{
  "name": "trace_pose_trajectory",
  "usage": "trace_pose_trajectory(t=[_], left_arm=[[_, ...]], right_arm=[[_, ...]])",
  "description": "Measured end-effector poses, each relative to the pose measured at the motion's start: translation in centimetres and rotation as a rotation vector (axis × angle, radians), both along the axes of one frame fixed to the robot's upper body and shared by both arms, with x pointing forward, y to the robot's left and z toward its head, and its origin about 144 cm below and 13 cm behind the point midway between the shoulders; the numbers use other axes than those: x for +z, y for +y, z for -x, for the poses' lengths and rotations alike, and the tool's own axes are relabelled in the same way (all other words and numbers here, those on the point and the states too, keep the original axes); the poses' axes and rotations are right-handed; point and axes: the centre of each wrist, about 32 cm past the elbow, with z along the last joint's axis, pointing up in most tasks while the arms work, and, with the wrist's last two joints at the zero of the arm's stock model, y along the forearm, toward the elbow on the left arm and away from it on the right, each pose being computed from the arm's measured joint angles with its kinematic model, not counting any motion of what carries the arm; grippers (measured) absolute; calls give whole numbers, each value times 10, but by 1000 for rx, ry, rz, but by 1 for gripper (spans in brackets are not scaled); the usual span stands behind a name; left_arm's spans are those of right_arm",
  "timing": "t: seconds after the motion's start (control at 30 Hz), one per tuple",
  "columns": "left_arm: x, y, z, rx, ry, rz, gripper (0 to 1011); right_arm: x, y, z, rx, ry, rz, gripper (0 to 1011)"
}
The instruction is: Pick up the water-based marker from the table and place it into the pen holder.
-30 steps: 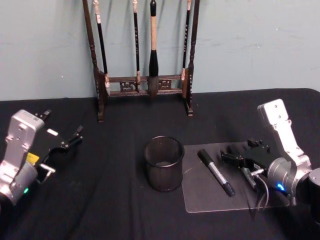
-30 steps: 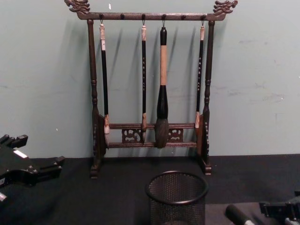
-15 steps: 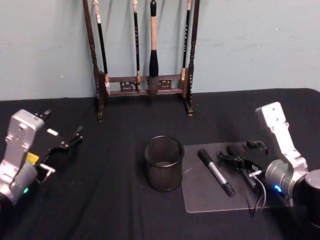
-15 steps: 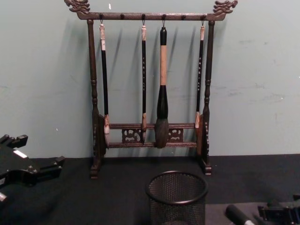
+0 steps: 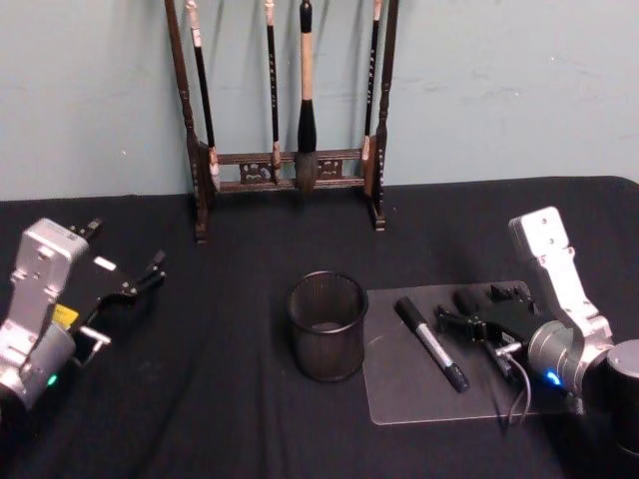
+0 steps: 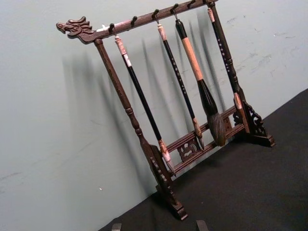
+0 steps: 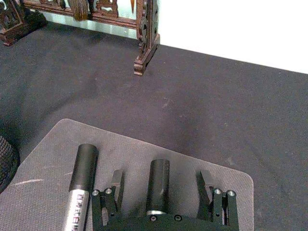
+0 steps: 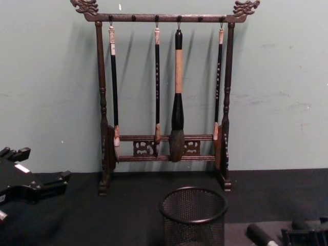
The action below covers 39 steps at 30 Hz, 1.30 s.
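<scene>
Black-cloth table point(image 5: 250, 419): marker point(image 5: 431, 344) lies near the pen holder point(image 5: 327, 326), on its right. Right gripper point(image 7: 160, 177), fingers open, straddles a second marker. It is about to grab that one. Left gripper point(image 5: 125, 289) idle far left, open.

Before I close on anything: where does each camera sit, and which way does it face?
Head: high, looking down at the table, pen holder and markers; left end effector and right end effector show.
Chest: low, facing forward at the brush rack; both end effectors low at its sides.
Left wrist: faces brush rack and wall; own fingertips show.
Right wrist: looks along open fingers straddling a second marker.
Shared: head and right wrist both show the markers.
</scene>
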Motion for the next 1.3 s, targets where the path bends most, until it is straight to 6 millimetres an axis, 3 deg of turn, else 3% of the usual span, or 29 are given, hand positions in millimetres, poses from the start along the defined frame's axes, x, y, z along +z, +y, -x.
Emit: trace_pose_trajectory(t=[0.9,0.97,1.0,1.03,1.07,1.13,1.23,1.3], left_arm=[[0,0,0,0,0,0,1001],[0,0,0,0,0,0,1001],[0,0,0,0,0,0,1001],[0,0,0,0,0,0,1001],[0,0,0,0,0,0,1001],[0,0,0,0,0,0,1001],[0,0,0,0,0,0,1001],[0,0,0,0,0,0,1001]], right_arm=[[-2,-1,-1,7,-8,6,982],[-2,-1,0,7,-7,5,891],[-2,-1,0,7,-7,5,891],[-2,0,0,7,-7,5,812],[-2,0,0,7,-7,5,812],[-2,0,0,7,-7,5,658],[-1,0,0,7,-7,4,601],[-1,0,0,7,-6,4,478]])
